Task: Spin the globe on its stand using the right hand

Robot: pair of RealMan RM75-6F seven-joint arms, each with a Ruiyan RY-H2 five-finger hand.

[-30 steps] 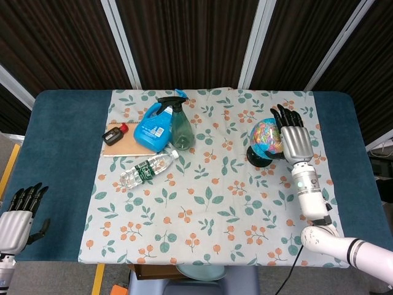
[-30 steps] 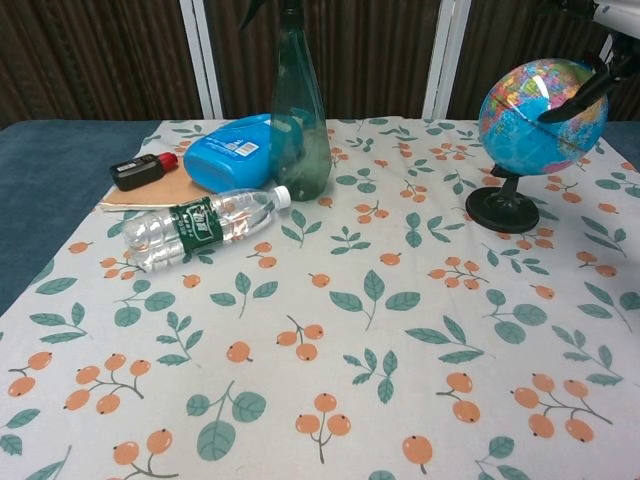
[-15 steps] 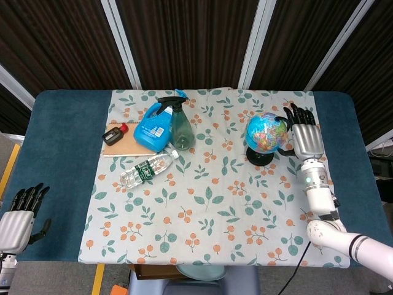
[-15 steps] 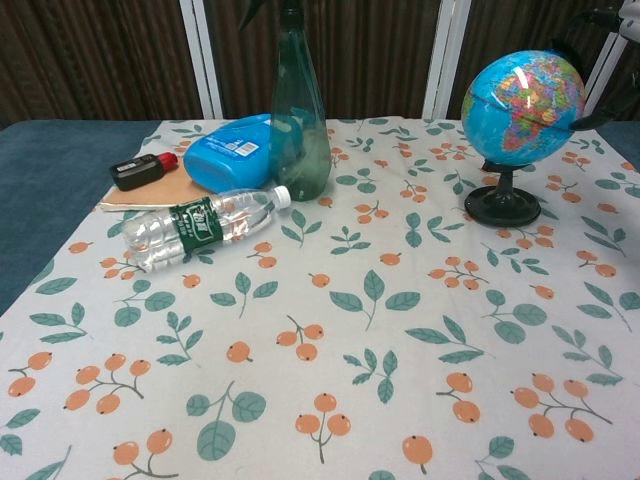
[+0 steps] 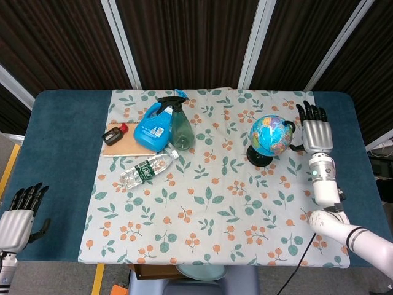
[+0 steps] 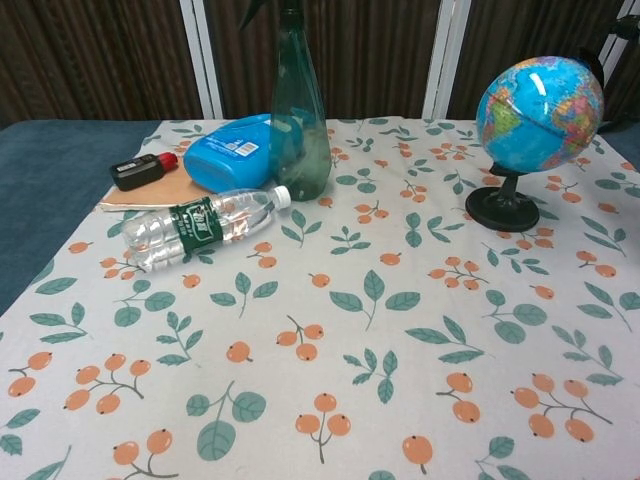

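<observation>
A small blue globe [image 5: 270, 134] stands on its black stand [image 5: 260, 158] at the right of the patterned cloth; the chest view shows the globe [image 6: 539, 112] upright on its round base [image 6: 502, 212]. My right hand [image 5: 315, 130] is just to the right of the globe, fingers straight and apart, a small gap between it and the ball. It holds nothing. My left hand [image 5: 18, 215] hangs off the table's near left corner, fingers spread and empty.
A green spray bottle [image 5: 182, 126], a blue detergent bottle [image 5: 154, 126], a lying water bottle [image 5: 147, 168], and a small black bottle [image 5: 115, 134] on a brown board [image 5: 116, 147] occupy the cloth's left half. Blue table cover [image 5: 67, 166] borders both sides.
My right hand has drawn away from the globe to the right, from resting on it to standing apart. The globe's pattern has turned. The left hand has barely moved.
</observation>
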